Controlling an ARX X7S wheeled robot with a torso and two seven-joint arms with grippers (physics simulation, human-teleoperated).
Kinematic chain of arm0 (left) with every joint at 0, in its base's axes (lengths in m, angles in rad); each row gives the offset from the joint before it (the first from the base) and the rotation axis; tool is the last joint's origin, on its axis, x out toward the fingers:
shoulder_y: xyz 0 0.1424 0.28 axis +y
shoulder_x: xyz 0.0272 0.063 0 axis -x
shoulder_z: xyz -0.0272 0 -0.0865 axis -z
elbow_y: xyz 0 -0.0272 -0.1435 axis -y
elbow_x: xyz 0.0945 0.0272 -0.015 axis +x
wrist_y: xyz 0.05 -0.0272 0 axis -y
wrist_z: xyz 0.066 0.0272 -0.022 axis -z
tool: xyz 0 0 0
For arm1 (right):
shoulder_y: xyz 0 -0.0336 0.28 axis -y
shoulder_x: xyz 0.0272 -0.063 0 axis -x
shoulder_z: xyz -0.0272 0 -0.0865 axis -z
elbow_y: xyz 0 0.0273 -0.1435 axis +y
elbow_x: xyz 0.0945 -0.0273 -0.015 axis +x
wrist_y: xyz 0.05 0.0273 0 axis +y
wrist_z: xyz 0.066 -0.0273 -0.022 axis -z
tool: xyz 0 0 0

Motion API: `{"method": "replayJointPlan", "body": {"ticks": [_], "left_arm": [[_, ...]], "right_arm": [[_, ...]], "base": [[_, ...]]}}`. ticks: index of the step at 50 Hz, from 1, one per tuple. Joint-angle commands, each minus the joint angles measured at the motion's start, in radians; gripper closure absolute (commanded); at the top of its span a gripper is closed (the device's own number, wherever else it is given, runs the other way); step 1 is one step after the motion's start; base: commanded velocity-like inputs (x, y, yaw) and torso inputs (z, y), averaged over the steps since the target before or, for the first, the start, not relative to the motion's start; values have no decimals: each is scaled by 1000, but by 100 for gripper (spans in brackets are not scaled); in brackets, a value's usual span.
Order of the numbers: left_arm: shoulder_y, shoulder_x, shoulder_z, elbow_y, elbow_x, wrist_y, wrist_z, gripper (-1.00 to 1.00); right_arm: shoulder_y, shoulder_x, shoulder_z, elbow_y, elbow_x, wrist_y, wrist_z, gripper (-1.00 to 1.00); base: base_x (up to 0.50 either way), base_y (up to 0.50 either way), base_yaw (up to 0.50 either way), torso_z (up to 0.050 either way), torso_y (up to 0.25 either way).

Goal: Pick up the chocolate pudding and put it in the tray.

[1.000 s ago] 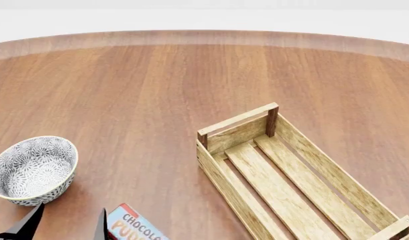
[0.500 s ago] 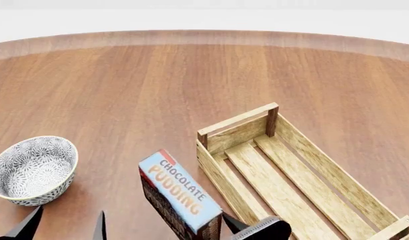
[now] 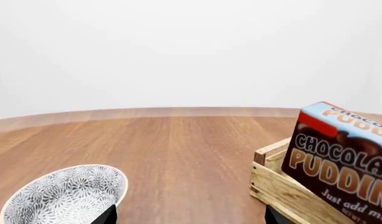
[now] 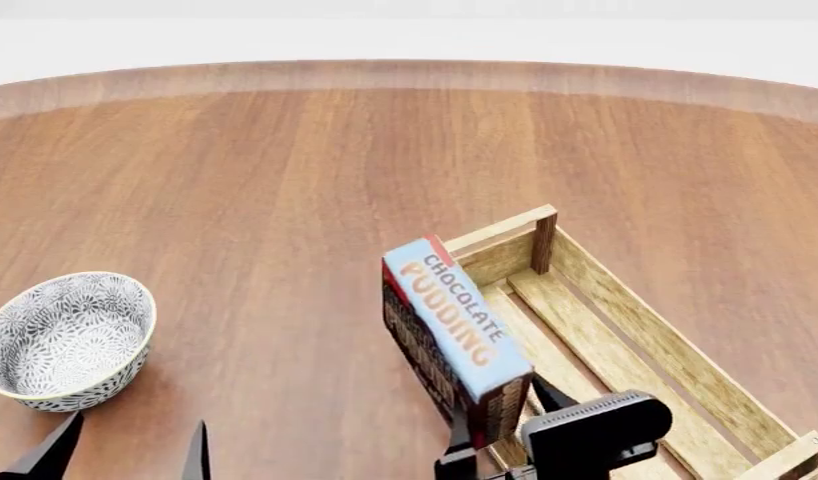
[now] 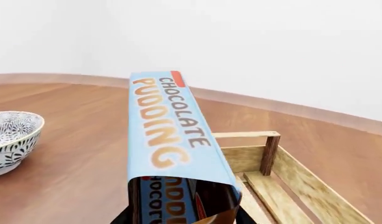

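My right gripper (image 4: 496,440) is shut on the chocolate pudding (image 4: 452,325), a light-blue carton with orange lettering and dark brown sides. It holds the carton in the air, edge up, over the near left rail of the tray (image 4: 676,350), a light-wood slatted crate. The right wrist view shows the pudding (image 5: 169,126) close up with the tray (image 5: 297,172) behind it. In the left wrist view the pudding (image 3: 340,163) hangs over the tray's corner (image 3: 272,184). My left gripper (image 4: 129,450) is open and empty at the near left, beside the bowl.
A grey-white patterned round bowl (image 4: 65,340) stands on the wooden table (image 4: 316,170) at the left, near my left gripper; it also shows in the left wrist view (image 3: 66,196) and the right wrist view (image 5: 10,135).
My right gripper has lifted the pudding from the table's near edge and carried it right and away, up to the tray's left rail. The left gripper has not moved.
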Motion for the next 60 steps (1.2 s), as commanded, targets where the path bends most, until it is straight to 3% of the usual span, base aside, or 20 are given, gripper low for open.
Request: {"method": "replayJointPlan", "body": {"ticks": [1,53,60], "left_arm": [[-1,-3,1,-9,-5,9,-3,-100],[3,-8,19,-62,-24,58,-10,-100],[3,-10,21,-66,-27,63,-11,-100]], "right_arm": [[27,13,41,51,-15,-22,20,100],[147,19,125,551,-51,-305,88,100],[133,22,131,532,-44,-293,99,100]], "base": [[0,0,0,0,10],[0,0,0,0,0],[0,0,0,0,0]]}}
